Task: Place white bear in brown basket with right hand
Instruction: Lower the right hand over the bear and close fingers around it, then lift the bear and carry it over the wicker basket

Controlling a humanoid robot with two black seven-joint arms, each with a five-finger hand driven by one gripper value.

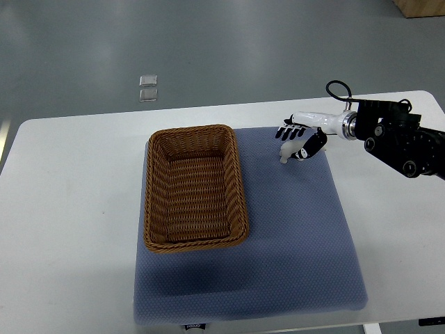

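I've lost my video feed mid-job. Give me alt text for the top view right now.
The robot's right hand is at the far right part of the blue-grey mat, its fingers spread over the small white bear; whether it is gripped is unclear. The brown woven rectangular basket sits empty on the mat's left, apart from the hand, all on a white table.

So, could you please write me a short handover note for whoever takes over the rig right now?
Right robot hand: at the far right part of the blue mat, fingers around the white bear; a firm grip cannot be confirmed.
Left robot hand: not in view.
Brown basket: empty, on the left part of the mat, apart from the bear.
Done: the hand has reached the bear.
Left: lift the bear, carry it left over the basket, release it inside.
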